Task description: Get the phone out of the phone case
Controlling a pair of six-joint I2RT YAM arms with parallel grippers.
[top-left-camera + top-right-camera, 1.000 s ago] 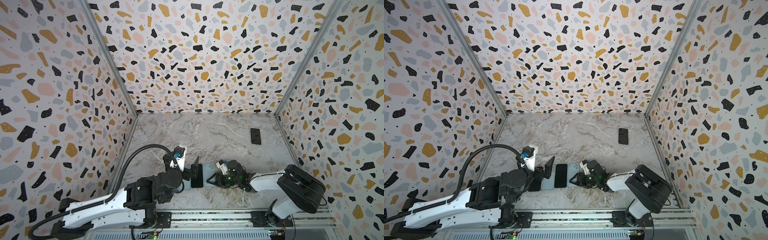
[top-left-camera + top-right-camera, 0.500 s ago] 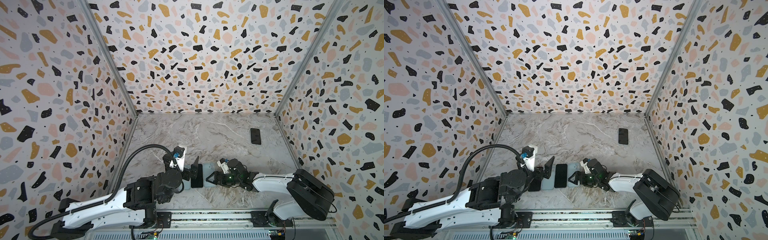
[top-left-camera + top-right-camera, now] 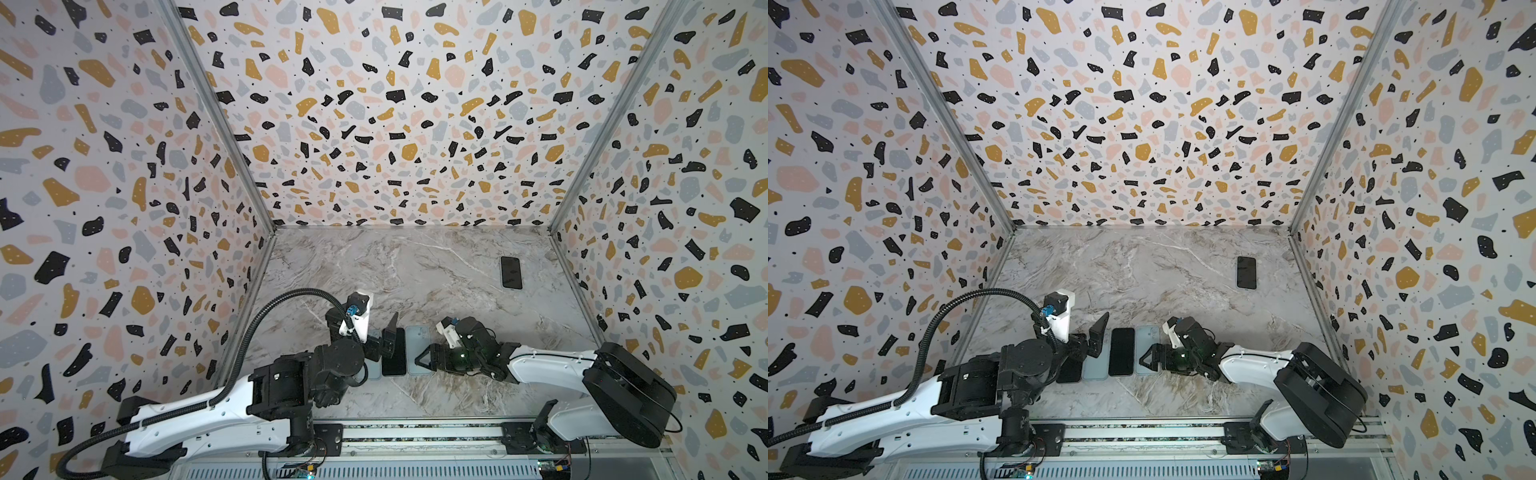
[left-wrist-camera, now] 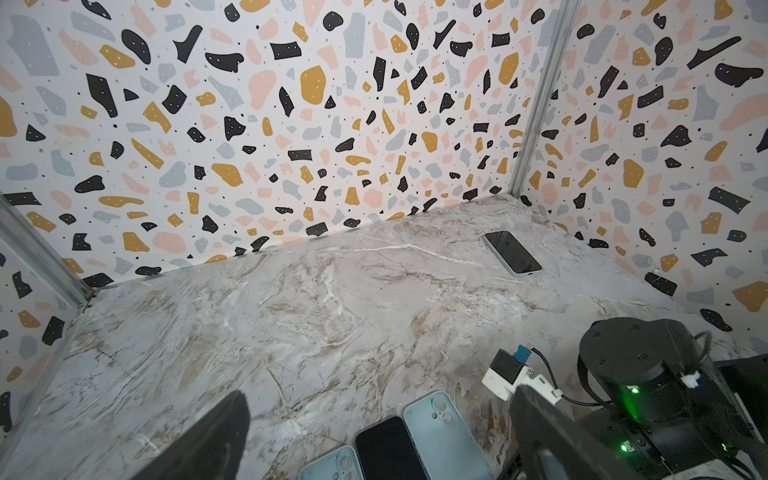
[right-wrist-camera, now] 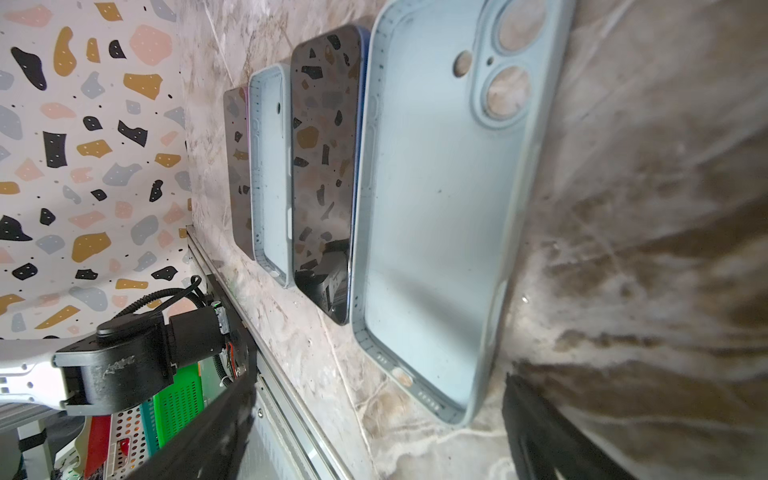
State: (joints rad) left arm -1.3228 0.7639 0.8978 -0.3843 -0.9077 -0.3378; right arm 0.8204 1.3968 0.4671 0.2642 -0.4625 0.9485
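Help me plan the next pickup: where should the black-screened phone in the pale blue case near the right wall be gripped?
Take the black-screened phone in the pale blue case across its long edges at mid-length, coming from above. It lies flat, screen up, nothing touching it, and its width is the narrower span. The open right gripper is probably better placed.

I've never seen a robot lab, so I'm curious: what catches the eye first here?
Loud terrazzo-patterned walls box in a marble table. Along its front edge lies a neat row, two bare phones alternating with two empty pale-blue cases, flanked by the left gripper and right gripper, both open. One more phone, still cased, lies alone toward the far right.
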